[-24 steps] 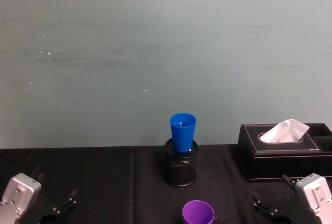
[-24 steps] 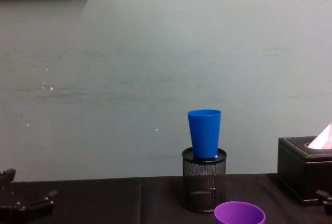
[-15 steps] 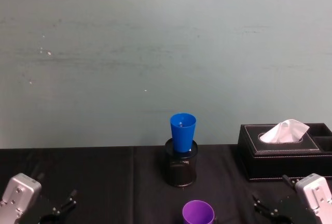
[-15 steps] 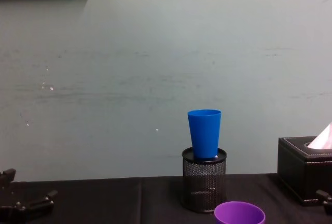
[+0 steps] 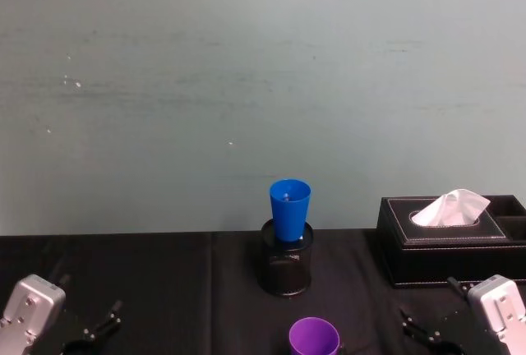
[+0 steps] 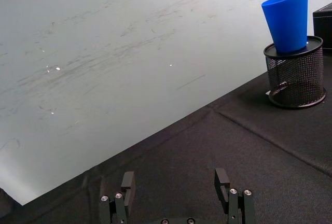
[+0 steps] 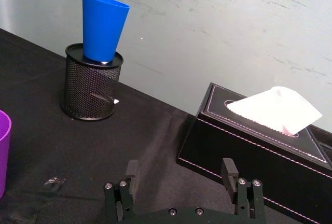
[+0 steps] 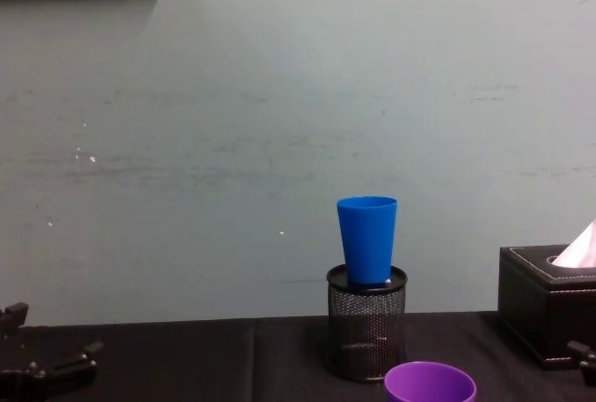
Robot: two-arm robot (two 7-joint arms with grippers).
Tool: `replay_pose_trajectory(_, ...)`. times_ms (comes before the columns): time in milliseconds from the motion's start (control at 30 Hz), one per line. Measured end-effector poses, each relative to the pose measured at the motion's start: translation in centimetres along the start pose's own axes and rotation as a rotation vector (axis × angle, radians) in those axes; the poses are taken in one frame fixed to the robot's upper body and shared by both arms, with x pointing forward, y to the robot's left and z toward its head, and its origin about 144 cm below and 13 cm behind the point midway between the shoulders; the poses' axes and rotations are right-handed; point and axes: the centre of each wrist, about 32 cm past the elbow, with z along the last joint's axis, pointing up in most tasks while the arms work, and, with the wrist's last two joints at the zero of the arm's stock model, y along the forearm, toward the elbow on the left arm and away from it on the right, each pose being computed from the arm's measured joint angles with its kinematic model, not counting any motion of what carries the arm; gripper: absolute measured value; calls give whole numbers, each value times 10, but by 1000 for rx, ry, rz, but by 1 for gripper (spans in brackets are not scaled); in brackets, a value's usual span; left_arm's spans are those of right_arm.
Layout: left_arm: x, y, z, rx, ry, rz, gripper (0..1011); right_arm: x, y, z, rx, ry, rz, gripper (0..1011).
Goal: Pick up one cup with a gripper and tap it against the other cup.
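Black table (image 5: 164, 273), blue cup (image 5: 289, 207) in mesh holder (image 5: 285, 269), purple cup (image 5: 314, 338) apart

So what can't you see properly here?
The purple cup: head view, bottom cut by the lower edge.
The blue cup: head view, base hidden inside the mesh pen holder.
The tissue box: chest view, cut by the right edge.
The left gripper, right gripper: parked low, bodies cut by wrist-view edges.

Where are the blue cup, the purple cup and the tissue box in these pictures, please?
blue cup (image 8: 367, 239), chest view, middle of its side wall.
purple cup (image 5: 313, 340), head view, inside its open mouth.
tissue box (image 7: 244, 152), right wrist view, its black side panel.
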Motion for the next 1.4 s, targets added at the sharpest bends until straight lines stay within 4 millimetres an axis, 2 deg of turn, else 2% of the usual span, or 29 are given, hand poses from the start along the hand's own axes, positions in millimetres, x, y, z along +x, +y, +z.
replay_pose_trajectory(300, 0, 0, 0, 0, 0, 0, 1000, 4, -1, 2, 29, 0, 4, 1003)
replay_pose_trajectory(767, 0, 0, 0, 0, 0, 0, 1000, 14, -24, 13, 122, 75, 87, 1003)
replay_pose_trajectory(1100, 0, 0, 0, 0, 0, 0, 1000, 23, -31, 14, 100, 204, 323, 1003)
replay_pose_trajectory(1400, 0, 0, 0, 0, 0, 0, 1000, 14, -19, 9, 61, 252, 511, 1003)
